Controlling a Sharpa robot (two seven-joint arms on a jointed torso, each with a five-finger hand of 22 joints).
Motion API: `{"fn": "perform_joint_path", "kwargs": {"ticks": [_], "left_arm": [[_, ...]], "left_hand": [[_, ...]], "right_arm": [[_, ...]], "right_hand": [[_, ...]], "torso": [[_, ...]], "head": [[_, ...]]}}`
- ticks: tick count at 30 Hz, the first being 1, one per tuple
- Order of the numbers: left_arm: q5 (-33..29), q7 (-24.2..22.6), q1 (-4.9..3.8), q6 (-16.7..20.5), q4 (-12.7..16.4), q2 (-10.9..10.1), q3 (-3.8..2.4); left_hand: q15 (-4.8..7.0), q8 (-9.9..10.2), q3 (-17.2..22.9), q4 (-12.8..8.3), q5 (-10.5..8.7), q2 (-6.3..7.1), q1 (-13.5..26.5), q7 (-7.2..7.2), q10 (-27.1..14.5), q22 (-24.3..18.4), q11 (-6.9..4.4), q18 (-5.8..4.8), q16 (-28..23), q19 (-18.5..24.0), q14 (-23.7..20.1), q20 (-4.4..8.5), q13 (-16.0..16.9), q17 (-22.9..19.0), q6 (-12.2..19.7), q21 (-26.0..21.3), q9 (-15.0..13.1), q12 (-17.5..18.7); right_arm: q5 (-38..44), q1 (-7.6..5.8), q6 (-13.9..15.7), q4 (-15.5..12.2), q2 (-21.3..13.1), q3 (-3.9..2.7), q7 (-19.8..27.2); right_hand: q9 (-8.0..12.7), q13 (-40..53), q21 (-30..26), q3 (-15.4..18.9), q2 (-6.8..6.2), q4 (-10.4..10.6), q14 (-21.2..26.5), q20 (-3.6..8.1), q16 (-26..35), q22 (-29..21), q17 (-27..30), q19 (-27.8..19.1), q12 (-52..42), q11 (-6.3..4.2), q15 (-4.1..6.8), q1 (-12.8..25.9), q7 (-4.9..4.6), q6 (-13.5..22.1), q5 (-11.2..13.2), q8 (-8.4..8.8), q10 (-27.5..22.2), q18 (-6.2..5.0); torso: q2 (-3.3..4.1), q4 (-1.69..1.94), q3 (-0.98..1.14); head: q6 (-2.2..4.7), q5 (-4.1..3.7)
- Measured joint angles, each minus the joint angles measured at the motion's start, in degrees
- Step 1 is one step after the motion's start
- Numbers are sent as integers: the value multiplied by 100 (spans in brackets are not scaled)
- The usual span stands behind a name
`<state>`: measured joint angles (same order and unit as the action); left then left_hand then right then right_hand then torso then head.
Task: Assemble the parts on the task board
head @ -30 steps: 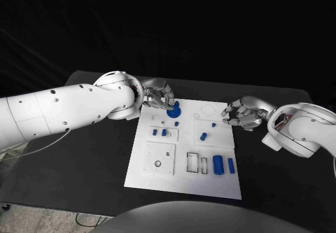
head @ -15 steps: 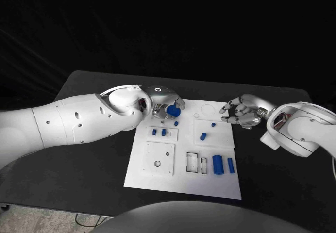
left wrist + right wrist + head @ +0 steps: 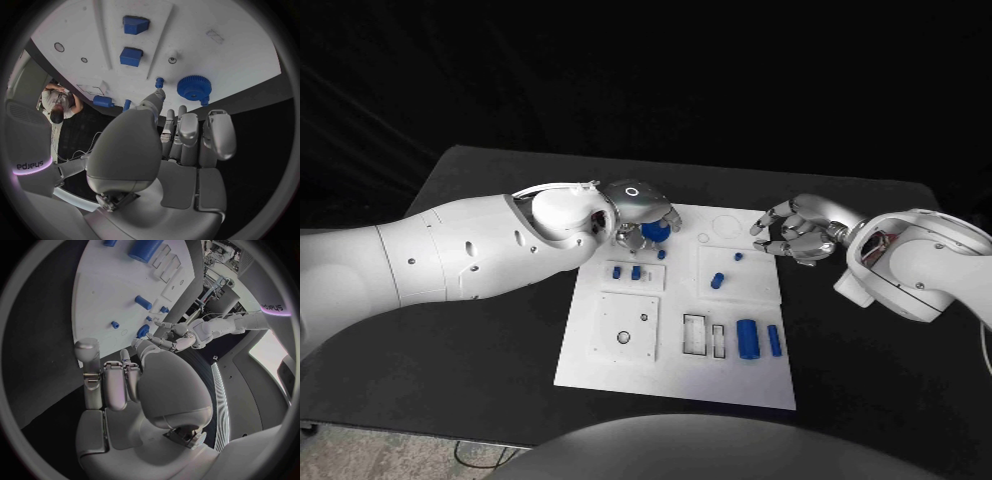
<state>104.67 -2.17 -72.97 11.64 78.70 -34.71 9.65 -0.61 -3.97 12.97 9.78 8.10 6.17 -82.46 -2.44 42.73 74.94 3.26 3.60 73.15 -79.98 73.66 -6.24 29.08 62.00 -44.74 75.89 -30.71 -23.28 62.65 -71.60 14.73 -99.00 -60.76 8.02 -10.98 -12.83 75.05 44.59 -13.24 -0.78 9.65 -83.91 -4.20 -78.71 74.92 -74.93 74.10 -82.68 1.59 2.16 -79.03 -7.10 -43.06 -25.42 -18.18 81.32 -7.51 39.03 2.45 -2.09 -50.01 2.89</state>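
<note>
The white board (image 3: pixel 678 335) lay in the middle of the black table (image 3: pixel 488 330), and most of the work seemed not yet done. A blue gear (image 3: pixel 194 88) sat flat near the far left corner of the board, and it looked as if it was already on its place. A small blue peg (image 3: pixel 159 82) stood just beside it. Two short blue blocks (image 3: pixel 626 272) stood in a recess on the left side, and two small blue pieces (image 3: pixel 720 281) stood in the middle part. Near the front, two long blue cylinders (image 3: pixel 759 340) lay loose beside two open rectangular slots (image 3: pixel 705 336), so I judged they were waiting to be put in. The square plate (image 3: pixel 629 328) with a hole had nothing in it.

The left hand (image 3: pixel 640 214) hung over the gear. In the left wrist view its fingers (image 3: pixel 187 130) were together and stretched toward the gear, but I saw nothing held in them, and I could not tell if a fingertip touched the gear. The right hand (image 3: pixel 798 232) hovered at the far right edge of the board, its fingers bent a little and apart, with nothing in them.
</note>
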Motion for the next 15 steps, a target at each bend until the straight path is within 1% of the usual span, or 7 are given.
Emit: {"fn": "perform_joint_path", "kwargs": {"ticks": [1,3,5,7,9,11,15], "left_arm": [[11,0,6,-5,-1,4,0],[25,1,21,-18,-3,13,0],[38,2,41,-36,-5,23,1],[43,2,52,-52,-5,30,2],[43,2,59,-69,-5,36,2],[43,2,64,-85,-5,39,2],[43,2,75,-118,-4,42,2]], "left_hand": [[0,-1,0,0,0,0,0,-12,15,0,4,0,19,0,0,0,8,0,-13,0,9,-2],[0,-25,0,0,0,0,0,-19,48,0,-24,0,19,0,0,0,21,-14,-80,0,36,-56],[0,-46,-9,-9,0,0,0,-21,72,0,-13,0,19,0,0,0,25,-33,-110,0,54,-67],[4,-60,-16,-16,0,0,0,-32,87,-1,-27,0,19,0,-4,0,34,-51,-134,0,65,-72],[21,-65,-16,-16,0,0,0,-42,111,-1,-50,0,19,0,-22,0,42,-65,-184,0,80,-114],[22,-89,-16,-16,0,0,0,-63,148,-1,-48,0,18,0,-22,0,53,-80,-222,0,96,-136],[42,-103,-16,-16,0,0,0,-71,164,-1,-63,-1,18,0,-42,0,72,-101,-279,0,118,-170]], "right_arm": [[0,0,-7,2,1,0,0],[-1,0,-19,4,4,0,0],[-2,0,-30,5,7,0,-1],[-2,0,-41,6,7,0,-3],[-3,0,-54,8,8,0,-5],[-3,0,-66,10,8,0,-7],[-4,0,-87,13,8,0,-11]], "right_hand": [[0,0,0,0,0,0,0,0,2,0,0,0,0,0,0,0,0,0,0,0,0,0],[2,0,-24,-9,0,-9,0,0,34,0,0,0,7,0,0,0,0,0,0,0,0,0],[6,0,-61,-17,0,-17,0,0,54,0,0,0,27,20,0,0,0,0,0,0,-21,0],[6,1,-78,-16,0,-17,0,0,66,0,0,0,32,9,0,0,0,0,0,0,-31,0],[6,1,-96,-17,0,-17,0,0,68,-1,0,0,46,0,0,0,0,0,0,0,-41,0],[11,3,-134,-36,0,-27,0,0,88,-1,1,0,61,20,0,0,0,0,0,0,-61,0],[12,3,-159,-47,0,-16,0,-21,122,-1,1,-23,64,20,0,0,0,0,-21,0,-61,1]], "torso": [[0,0,1],[1,2,1],[2,3,1],[3,3,1],[4,3,1],[5,3,0],[5,3,-1]], "head": [[0,-2],[0,-6],[0,-13],[0,-16],[0,-18],[0,-20],[0,-22]]}}
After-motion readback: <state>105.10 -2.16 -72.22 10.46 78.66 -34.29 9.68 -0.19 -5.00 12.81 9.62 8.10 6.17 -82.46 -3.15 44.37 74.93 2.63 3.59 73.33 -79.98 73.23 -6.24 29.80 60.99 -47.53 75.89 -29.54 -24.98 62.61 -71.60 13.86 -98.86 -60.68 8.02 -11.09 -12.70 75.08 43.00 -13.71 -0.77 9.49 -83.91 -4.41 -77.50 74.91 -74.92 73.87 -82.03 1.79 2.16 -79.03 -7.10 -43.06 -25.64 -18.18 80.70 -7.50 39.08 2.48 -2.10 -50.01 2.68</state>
